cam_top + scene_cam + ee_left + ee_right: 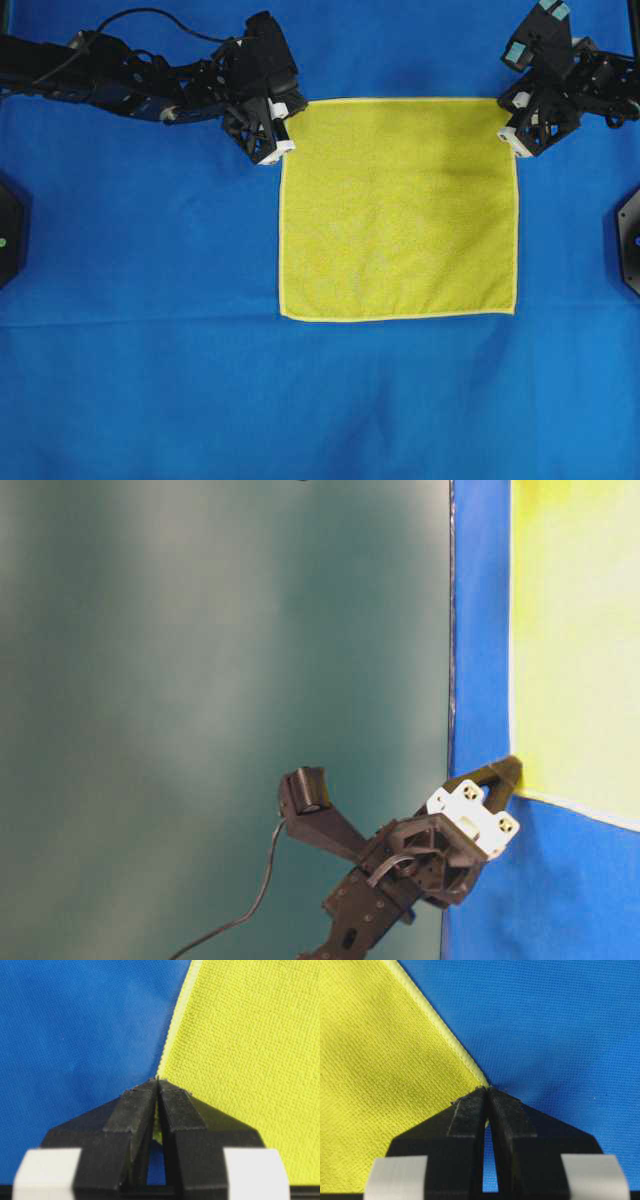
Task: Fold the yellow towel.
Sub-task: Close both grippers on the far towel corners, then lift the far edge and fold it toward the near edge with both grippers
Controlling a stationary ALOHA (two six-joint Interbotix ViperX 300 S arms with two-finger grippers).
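Observation:
The yellow towel (400, 210) lies flat and square on the large blue cloth (150, 250). My left gripper (283, 150) is at the towel's far left corner, shut on the hem. In the left wrist view the jaws (158, 1080) are closed with yellow fabric (250, 1035) pinched between them. My right gripper (512, 140) is at the far right corner, shut on that corner. In the right wrist view its tips (487, 1089) meet at the hem of the towel (380, 1060). The table-level view shows one gripper's fingertips (505, 770) on a towel corner (580, 630).
The blue cloth covers the whole table. Black fixtures sit at the left edge (5, 235) and the right edge (630, 240). A teal wall (200, 680) borders the cloth in the table-level view.

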